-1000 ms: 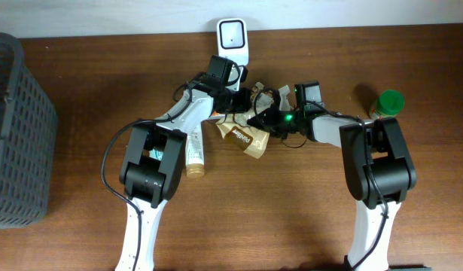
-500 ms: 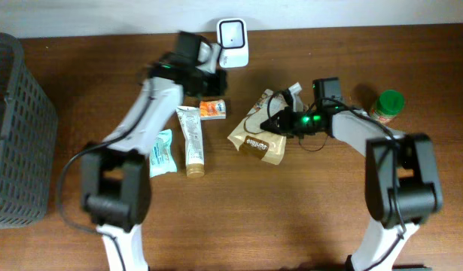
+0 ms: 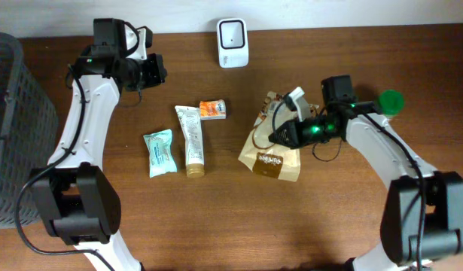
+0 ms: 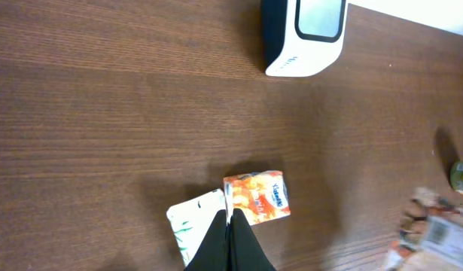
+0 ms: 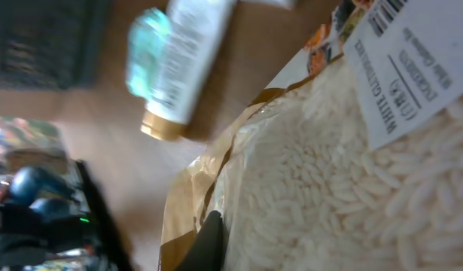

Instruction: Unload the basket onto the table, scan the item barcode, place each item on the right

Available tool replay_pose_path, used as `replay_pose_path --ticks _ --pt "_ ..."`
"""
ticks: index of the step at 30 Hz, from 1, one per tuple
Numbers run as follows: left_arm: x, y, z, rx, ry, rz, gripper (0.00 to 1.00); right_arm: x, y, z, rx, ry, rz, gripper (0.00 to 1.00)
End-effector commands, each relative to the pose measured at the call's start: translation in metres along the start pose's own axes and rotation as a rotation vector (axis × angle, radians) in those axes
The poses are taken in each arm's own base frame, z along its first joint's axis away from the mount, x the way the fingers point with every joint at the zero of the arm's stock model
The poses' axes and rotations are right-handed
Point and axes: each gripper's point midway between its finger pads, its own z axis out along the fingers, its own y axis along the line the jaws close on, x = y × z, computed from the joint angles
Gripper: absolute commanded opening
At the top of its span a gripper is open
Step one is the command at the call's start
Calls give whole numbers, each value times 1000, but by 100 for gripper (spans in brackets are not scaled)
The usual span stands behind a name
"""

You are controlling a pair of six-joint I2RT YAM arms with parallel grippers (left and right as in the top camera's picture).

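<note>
The right end effector (image 3: 289, 133) pinches the rice bag (image 3: 273, 156) near its top. The bag sits right of centre on the counter (image 3: 329, 226), well apart from the scanner (image 3: 233, 33) at the back edge; I cannot tell whether it hangs clear of the wood. The left end effector (image 4: 231, 239) is pressed together on nothing, high above the counter, behind and to the left of the small orange carton (image 4: 255, 197).

To scan well, I judge the bag should go toward the scanner's dark window with the white barcode label (image 5: 412, 68) turned to face it, held flat and paused there (a creased label reads poorly).

The bag is a soft pouch with a clear panel showing loose white grains and a brown-and-gold printed border, so it will likely sag under a one-sided grip. The scanner is a smooth, rounded white block. Nearby lie a cream tube (image 3: 191, 139) with a gold cap and a crinkled teal sachet (image 3: 159, 153).
</note>
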Motion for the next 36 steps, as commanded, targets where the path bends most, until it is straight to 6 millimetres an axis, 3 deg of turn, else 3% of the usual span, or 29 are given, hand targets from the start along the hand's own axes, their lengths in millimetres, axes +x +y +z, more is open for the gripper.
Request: replay_pose_path --ticks 1,5,7,8,10,13,20,23,29,32,36 --pt "4 -3 4 0 13 21 0 22 -35 21 129 116 19 4" --pt "7 -13 7 11 22 42 0 42 -69 32 209 180 195 4" --pt "9 -20 9 18 28 57 0 43 -82 28 232 165 302 6" --pt "10 -23 11 22 31 62 0 42 -87 24 239 151 344 14" --pt "15 -33 14 33 44 79 0 39 -97 15 250 113 418 18" --pt "28 -54 25 57 76 129 0 37 -107 7 260 81 477 20" --pt "81 -114 92 136 192 262 0 32 -115 13 259 57 515 21" --pt "106 -150 121 249 222 353 0 34 -113 18 229 74 476 21" --pt "138 -205 157 474 224 446 0 34 -111 20 228 79 462 21" --pt "151 -221 169 573 230 453 0 34 -111 21 228 79 462 20" --pt "171 -216 191 569 281 409 0 34 -111 21 227 79 462 20"
